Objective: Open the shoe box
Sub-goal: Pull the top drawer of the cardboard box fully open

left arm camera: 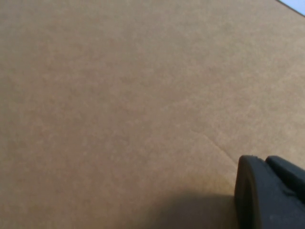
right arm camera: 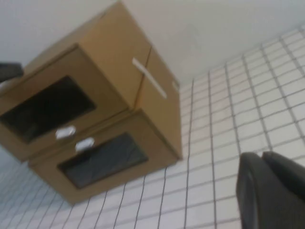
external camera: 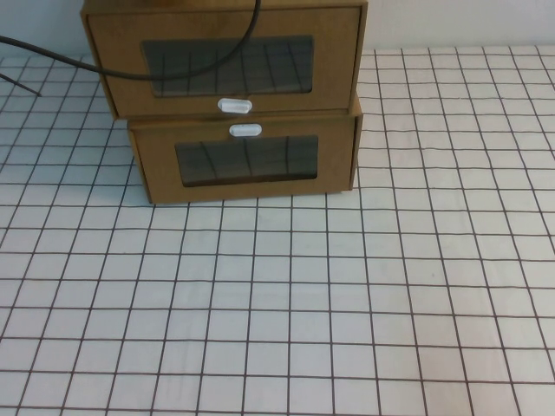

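Two brown cardboard shoe boxes are stacked at the back of the table. The upper box (external camera: 225, 61) and the lower box (external camera: 247, 160) each have a dark front window. A white handle (external camera: 234, 106) sits at the upper front's bottom edge, and another white handle (external camera: 245, 130) at the lower front's top edge. Both drawer fronts look closed. Neither gripper appears in the high view. My left gripper (left arm camera: 264, 162) is shut, empty, and very close to a plain cardboard face (left arm camera: 119, 95). Off to the boxes' right, my right gripper (right arm camera: 262, 157) hangs shut and empty above the table, with both boxes (right arm camera: 109, 62) in its view.
A black cable (external camera: 199, 61) runs across the upper box's front from the left edge. The checked white tablecloth (external camera: 347, 303) covers the table in front of and to the right of the boxes. A dark part (right arm camera: 9, 71) shows beside the upper box in the right wrist view.
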Robot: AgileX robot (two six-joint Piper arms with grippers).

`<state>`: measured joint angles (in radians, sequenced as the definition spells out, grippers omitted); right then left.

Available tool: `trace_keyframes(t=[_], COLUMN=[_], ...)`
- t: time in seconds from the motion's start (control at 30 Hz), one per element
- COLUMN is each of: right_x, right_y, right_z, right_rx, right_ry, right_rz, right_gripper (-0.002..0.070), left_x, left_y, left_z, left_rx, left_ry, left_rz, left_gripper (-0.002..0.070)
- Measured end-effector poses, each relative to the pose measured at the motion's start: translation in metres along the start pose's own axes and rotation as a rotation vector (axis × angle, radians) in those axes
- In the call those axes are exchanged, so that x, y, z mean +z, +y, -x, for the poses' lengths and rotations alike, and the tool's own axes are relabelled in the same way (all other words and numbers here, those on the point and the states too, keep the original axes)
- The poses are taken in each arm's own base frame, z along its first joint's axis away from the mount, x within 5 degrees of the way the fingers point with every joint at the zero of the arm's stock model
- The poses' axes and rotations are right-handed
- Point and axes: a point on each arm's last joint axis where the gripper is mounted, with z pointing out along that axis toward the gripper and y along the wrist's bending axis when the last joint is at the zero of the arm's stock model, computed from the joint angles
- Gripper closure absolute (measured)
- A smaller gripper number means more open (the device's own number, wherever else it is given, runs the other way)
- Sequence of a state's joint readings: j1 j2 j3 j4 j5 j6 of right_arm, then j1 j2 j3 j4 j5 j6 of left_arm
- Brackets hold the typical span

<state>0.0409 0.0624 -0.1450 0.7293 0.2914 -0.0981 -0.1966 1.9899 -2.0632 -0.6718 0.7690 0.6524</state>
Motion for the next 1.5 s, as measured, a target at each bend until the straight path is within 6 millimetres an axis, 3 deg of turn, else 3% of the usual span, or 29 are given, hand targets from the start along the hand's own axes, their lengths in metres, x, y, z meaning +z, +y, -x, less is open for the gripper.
trace_keyframes(t=[0.23,0.47,0.67,0.83,1.0,1.17,1.3,1.4,1.5], right_x=[0.03,0.093,0.148,0.185,0.218,0.235,0.245,0.254,0.262], right_y=[0.043,0.059,0.081,0.124,0.175,0.218,0.233,0.238,0.241], right_z=[0.041,0.074,0.084,0.06,0.011,-0.037,-0.062,-0.07,-0.073], right_rx=[-0.149,-0.289,-0.38,-0.496,-0.715,-0.992,-1.251,-1.352,-1.414], right_ry=[0.408,0.652,0.752,0.844,0.938,0.942,0.838,0.745,0.666], right_rz=[0.009,0.04,0.118,0.212,0.262,0.273,0.251,0.261,0.287], right_gripper=[0.0689,0.0689,0.0689,0.0689,0.0689,0.0689,0.0689,0.0675,0.0594], left_x=[-0.001,-0.001,-0.001,-0.001,-0.001,-0.001,-0.001,-0.001,-0.003], left_y=[-0.001,-0.001,-0.002,-0.002,-0.002,-0.002,-0.003,-0.002,0.002], left_z=[0.0,0.0,-0.001,-0.001,-0.001,-0.001,-0.001,-0.002,-0.003], left_rx=[-0.001,-0.005,-0.009,-0.022,-0.028,-0.031,-0.04,-0.046,-0.057], left_ry=[0.007,0.012,0.016,0.022,0.025,0.025,0.024,0.027,0.032], left_rz=[-0.008,-0.012,-0.018,-0.022,-0.024,-0.025,-0.025,-0.028,-0.027], left_gripper=[0.0677,0.0677,0.0677,0.0677,0.0677,0.0677,0.0677,0.0677,0.0677])
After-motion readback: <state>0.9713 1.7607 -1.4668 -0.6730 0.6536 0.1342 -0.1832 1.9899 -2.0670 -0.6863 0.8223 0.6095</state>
